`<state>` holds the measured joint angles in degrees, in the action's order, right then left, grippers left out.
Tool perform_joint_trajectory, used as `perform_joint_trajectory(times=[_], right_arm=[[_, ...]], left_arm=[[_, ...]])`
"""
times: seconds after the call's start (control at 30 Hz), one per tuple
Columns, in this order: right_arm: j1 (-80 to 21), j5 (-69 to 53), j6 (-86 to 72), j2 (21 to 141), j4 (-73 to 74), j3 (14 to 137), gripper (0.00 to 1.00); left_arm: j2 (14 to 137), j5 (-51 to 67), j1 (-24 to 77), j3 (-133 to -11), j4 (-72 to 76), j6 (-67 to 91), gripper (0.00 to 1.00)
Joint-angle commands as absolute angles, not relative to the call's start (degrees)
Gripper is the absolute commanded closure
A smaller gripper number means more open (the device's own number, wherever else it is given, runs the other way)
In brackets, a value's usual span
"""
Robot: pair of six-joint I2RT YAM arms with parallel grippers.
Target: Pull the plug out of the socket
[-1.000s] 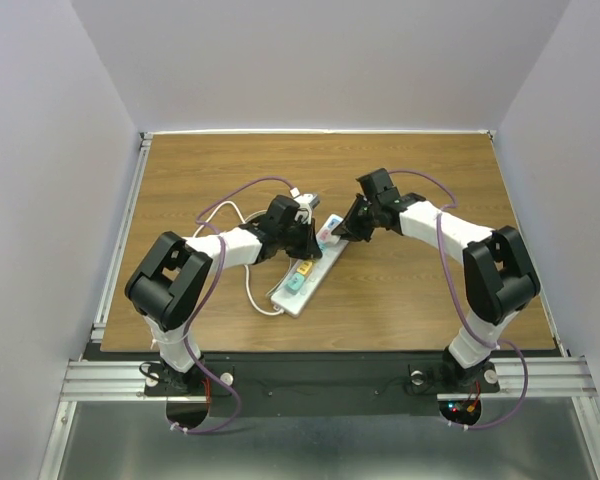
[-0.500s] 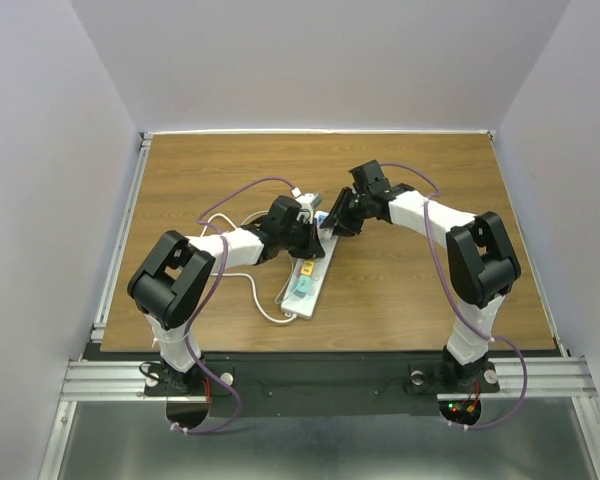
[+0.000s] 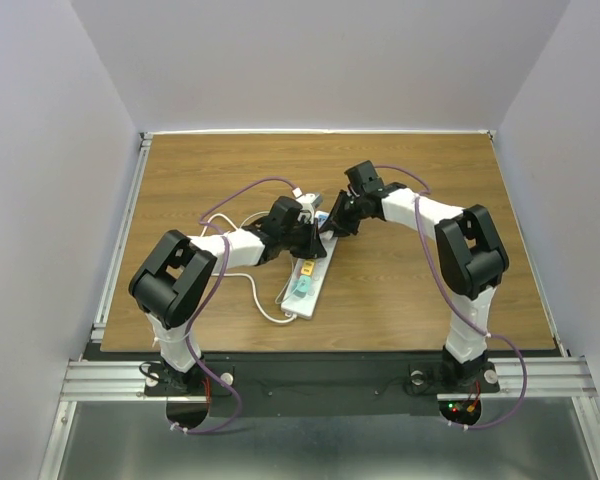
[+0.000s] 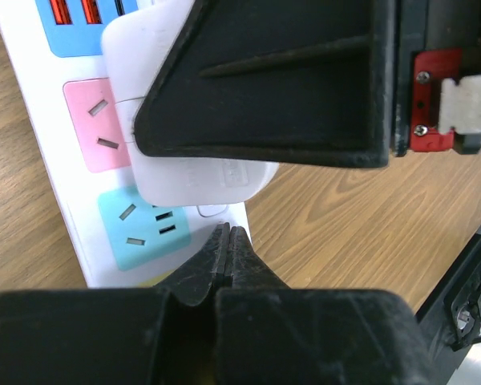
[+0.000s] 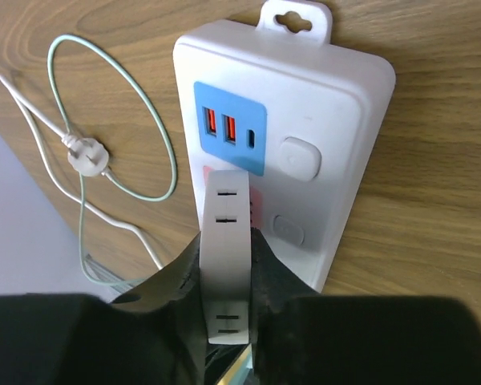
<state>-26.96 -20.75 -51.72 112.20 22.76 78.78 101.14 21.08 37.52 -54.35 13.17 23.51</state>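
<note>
The right fingers [image 5: 266,277] pinch the rigid white plug [image 5: 224,241] by its sides; closed left fingers [image 4: 212,265] seemingly pin the light power strip [image 5: 337,120].

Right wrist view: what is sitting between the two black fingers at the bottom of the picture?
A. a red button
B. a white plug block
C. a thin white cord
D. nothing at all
B: the white plug stands between the right gripper's two black fingers, one against each of its sides, over the socket.
</note>
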Motion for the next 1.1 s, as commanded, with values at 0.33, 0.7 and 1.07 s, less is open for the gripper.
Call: perform_joint_trajectory(times=[0.33,0.7,1.07], right_arm=[[-22.9,-24.3,-52.6,106.6,26.1,85.9,1.00],[-15.5,-25.3,-52.3,101.4,29.0,84.8,1.00],[-0.4,-2.6,-46.6,97.1,39.6,75.3,1.00]], left_arm=[[103.8,17.8,37.9,-47.6,6.6,20.6,1.00],[105.6,17.8,37.7,-47.9,7.0,19.8,1.00],[97.5,18.9,37.7,-58.1,2.4,19.3,1.00]])
